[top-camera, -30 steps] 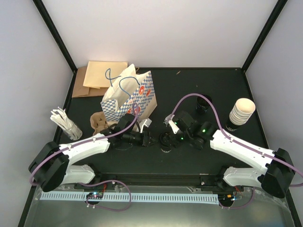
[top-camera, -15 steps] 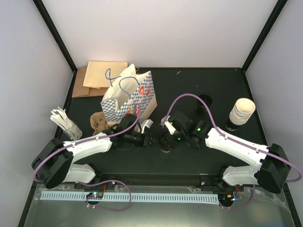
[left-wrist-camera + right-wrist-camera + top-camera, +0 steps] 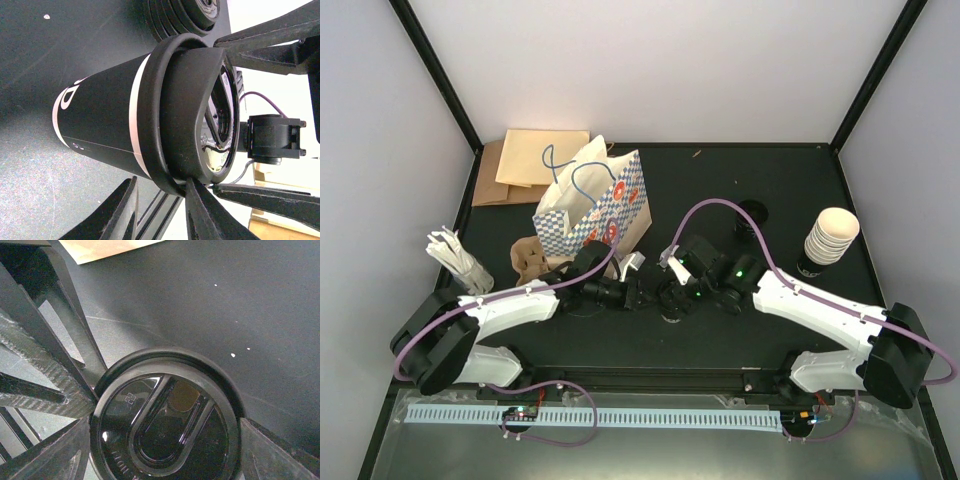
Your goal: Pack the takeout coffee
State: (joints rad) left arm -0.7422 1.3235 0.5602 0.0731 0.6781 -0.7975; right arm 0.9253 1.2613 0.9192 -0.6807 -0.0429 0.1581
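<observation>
Two claws meet at one cup [image 3: 100,110]. The right claw [image 3: 165,426] is spread wide, one fingertip at each side of the round black lid [image 3: 165,440], both touching its rim: we read this as a grasp on the lid from above. The left claw [image 3: 162,182] is nearly closed, with a narrow gap. Its fingers [image 3: 200,210] straddle the edge of the lid's rim, one on the lid side, one on the cup side; we cannot tell whether they pinch it or only touch it.

The cup, black-walled with a pale band under the lid, sits directly beneath the right claw and just ahead of the left claw's tips. It stands upright on the desk [image 3: 720,180]: long axis vertical, narrow base down, lidded mouth up and facing the right claw.

The left arm [image 3: 510,305] reaches low from its base toward the centre, claw level and rolled a quarter turn, one finger above the other. The right arm [image 3: 820,310] comes in from the opposite side, wrist bent so that its claw points down. We note the blue-checked bag [image 3: 595,205] just behind the left claw and a stack of cream cups [image 3: 830,238] well apart from the right claw, on its outer side.
</observation>
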